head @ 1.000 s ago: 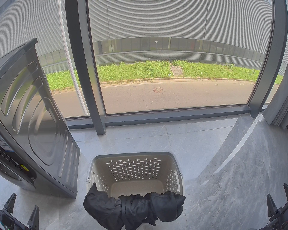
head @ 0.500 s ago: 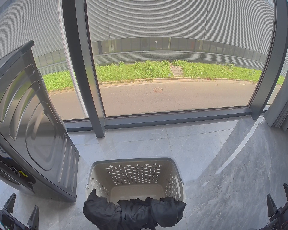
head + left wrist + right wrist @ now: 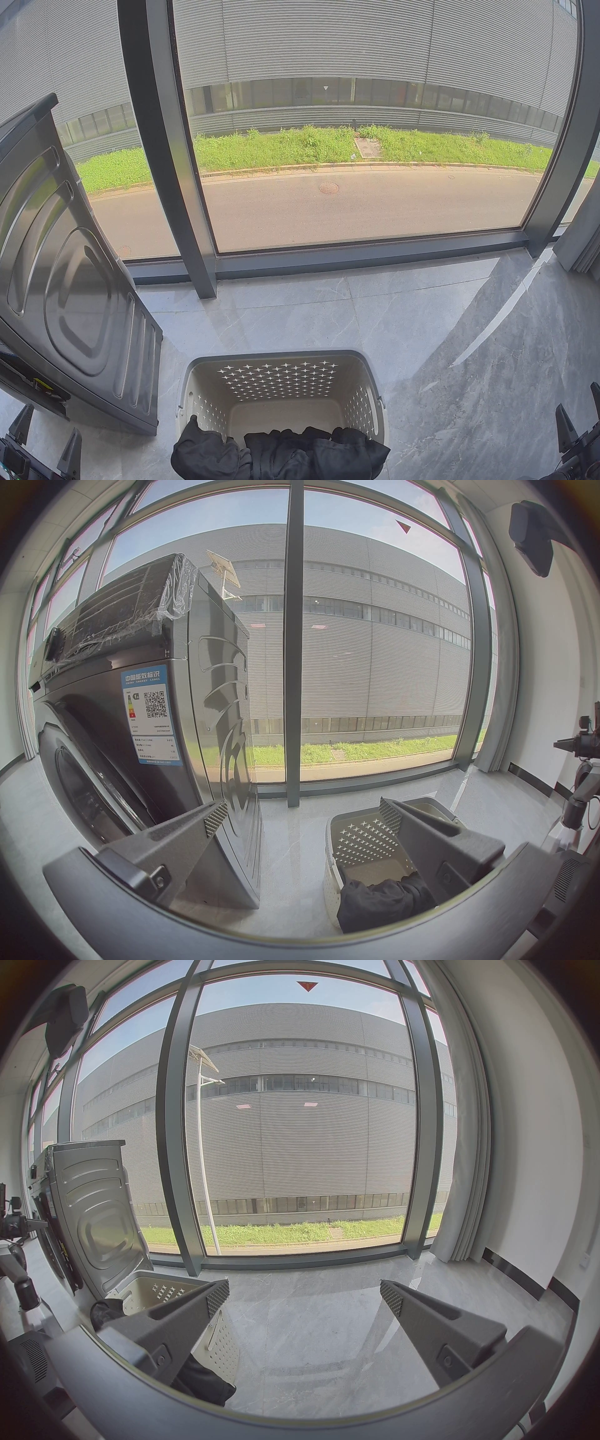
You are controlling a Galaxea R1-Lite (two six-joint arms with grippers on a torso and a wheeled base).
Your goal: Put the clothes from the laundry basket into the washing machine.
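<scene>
Left gripper, right gripper flank laundry basket, fingers spread, empty. Clothes drape basket's near rim: shallow pinch likely drops them outside.

A laundry corner in a bare, modern room: a front-loading washing machine stands on a polished grey stone-tile floor beside floor-to-ceiling windows, with a perforated laundry basket near it and a pale curtain at the side wall.
</scene>
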